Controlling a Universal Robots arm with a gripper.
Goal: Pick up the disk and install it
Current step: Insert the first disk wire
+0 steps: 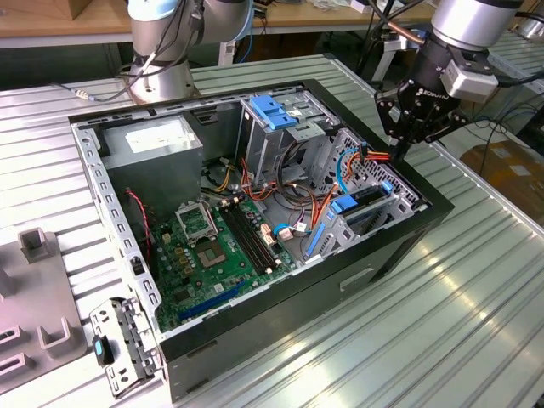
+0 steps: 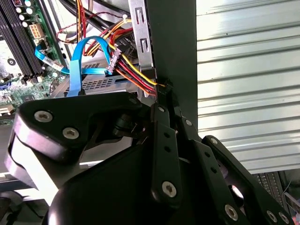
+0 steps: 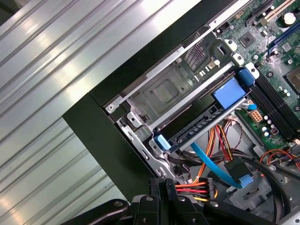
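case (image 1: 399, 246) sitting on the table (image 1: 476, 323) | motherboard (image 1: 212, 255) lying on case floor | power supply (image 1: 157, 140) sitting in case's far corner, exterior view's left | disk (image 3: 202, 120) sitting in drive cage (image 1: 361, 212) at case's edge, exterior view's right | gripper (image 1: 397, 155) hanging just above cage

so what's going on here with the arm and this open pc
One robot arm is working over an open computer case lying on a ribbed metal table. Its gripper hangs at the case's edge by the drive cage, jaws together, with its tips against the red and yellow wires. There is no disk in its grip. What looks like the disk, with blue rails, sits in the cage slot.
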